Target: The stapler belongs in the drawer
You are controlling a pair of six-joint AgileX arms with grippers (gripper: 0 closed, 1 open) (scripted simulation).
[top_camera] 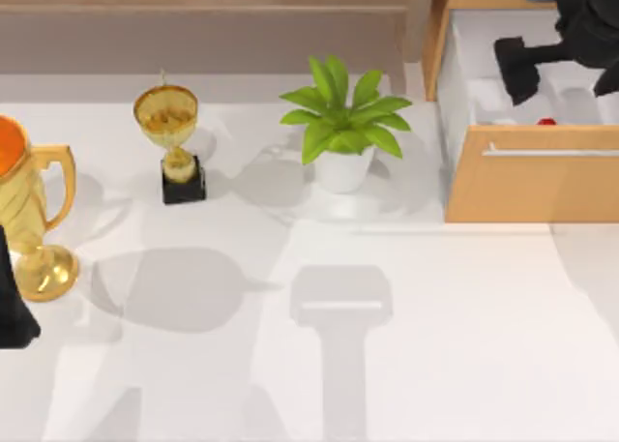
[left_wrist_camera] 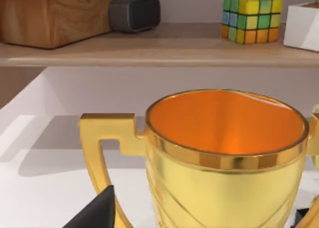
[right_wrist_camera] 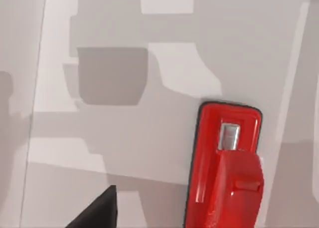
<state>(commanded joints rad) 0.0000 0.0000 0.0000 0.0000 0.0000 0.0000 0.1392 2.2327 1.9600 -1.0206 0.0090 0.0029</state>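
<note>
**Top view: stapler resting inside the open drawer**

We see the stapler (top_camera: 546,121) lying on the white floor of the drawer (top_camera: 532,186), just behind its tan front. Our right gripper (top_camera: 522,73) hangs above the drawer interior; whether its fingers are apart we cannot tell. Our left arm sits parked far left of the drawer, beside the large gold trophy (top_camera: 29,220).
</note>
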